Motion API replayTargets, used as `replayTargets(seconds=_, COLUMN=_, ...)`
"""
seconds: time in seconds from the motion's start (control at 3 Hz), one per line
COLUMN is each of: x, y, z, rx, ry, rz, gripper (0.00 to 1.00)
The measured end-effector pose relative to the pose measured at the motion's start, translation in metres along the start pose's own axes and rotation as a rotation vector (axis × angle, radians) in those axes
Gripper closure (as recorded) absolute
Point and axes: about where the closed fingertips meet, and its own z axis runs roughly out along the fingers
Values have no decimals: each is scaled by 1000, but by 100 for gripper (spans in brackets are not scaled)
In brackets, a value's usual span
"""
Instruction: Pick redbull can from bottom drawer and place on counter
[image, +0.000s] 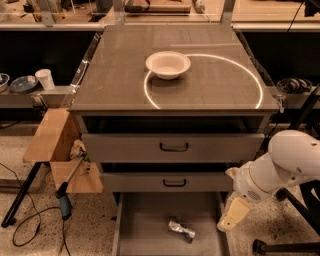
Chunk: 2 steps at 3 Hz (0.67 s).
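- Standing at the far left on a low side shelf, a small white paper cup (45, 78) is next to a shallow bluish dish (22, 84).
- A light brown open wooden box (50, 136) sits against the cabinet's left side. Below it, a hand tool with a blue grip (65, 205) slants down to the speckled floor, where a thin black cable (27, 227) loops.
- The counter (115, 85), a large flat grey-brown glossy cabinet top, carries a round white bowl (168, 64) towards its back centre. A bright ring-shaped light reflection (252, 80) curves out from under the bowl and off to its right.
- Under the counter two grey drawers with black handles are stacked, the upper one (125, 147) above the lower one (135, 182), each with a dark gap over its front.
- The bottom drawer (145, 230), a wide shallow grey metal tray with low side walls, is pulled out towards the camera at floor level.
- The redbull can (181, 230), a small slim silvery metal can with blue patches, lies on its side on that drawer's floor. It is a little right of centre, set at a slant, and touches neither side wall.
- The gripper (232, 216), a cream-coloured end piece on a bulky white robot arm (287, 160), hangs pointing down over the drawer's right wall. It is near the can but apart from it. It is wide open, and the can is not in its hold.
- A coil of dark cables (295, 85) rests on a side shelf at the far right.
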Motion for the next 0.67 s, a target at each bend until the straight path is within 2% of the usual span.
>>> replayTargets(seconds=0.67, x=24, y=-5, z=79, rx=-9, ry=-70, rz=42, gripper=0)
